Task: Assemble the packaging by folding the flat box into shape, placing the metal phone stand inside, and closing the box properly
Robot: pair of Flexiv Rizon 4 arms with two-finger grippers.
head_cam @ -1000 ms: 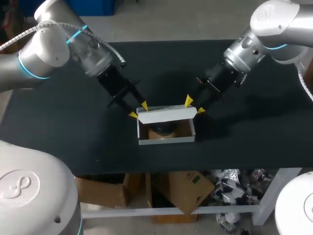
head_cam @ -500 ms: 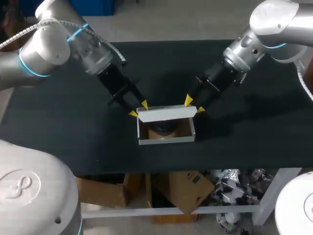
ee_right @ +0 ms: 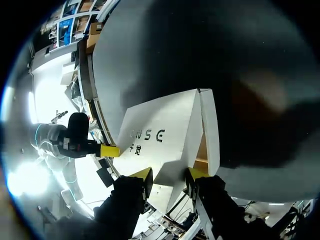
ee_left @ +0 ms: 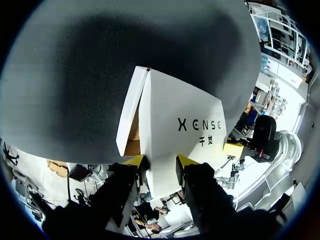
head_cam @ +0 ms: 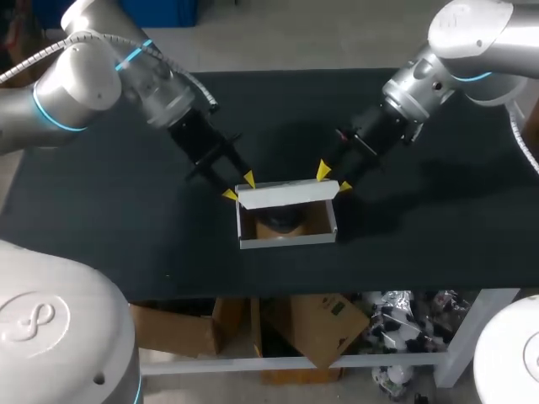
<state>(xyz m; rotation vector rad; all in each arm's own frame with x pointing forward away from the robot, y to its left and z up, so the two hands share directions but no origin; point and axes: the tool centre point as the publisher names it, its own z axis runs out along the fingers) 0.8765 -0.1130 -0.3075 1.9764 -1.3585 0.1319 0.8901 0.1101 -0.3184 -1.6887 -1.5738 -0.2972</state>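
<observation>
The white box (head_cam: 286, 238) stands open near the table's middle, brown inside, with the dark phone stand (head_cam: 278, 224) in it. Its lid (head_cam: 286, 195) is raised along the far side. My left gripper (head_cam: 239, 188) straddles the lid's left end, and my right gripper (head_cam: 334, 179) straddles its right end. In the left wrist view the lid (ee_left: 175, 115) fills the gap between that gripper's (ee_left: 160, 162) yellow fingertips. The right wrist view shows the lid (ee_right: 165, 130) the same way in the right gripper (ee_right: 170, 175). Both look shut on the lid.
Black table top (head_cam: 109, 219) lies bare around the box on every side. Its front edge (head_cam: 337, 290) runs a short way in front of the box. Both arms slant in from the far corners.
The right gripper and the lid's right end have crept slightly toward the far side. The left arm has hardly shifted, and neither gripper's opening has changed.
</observation>
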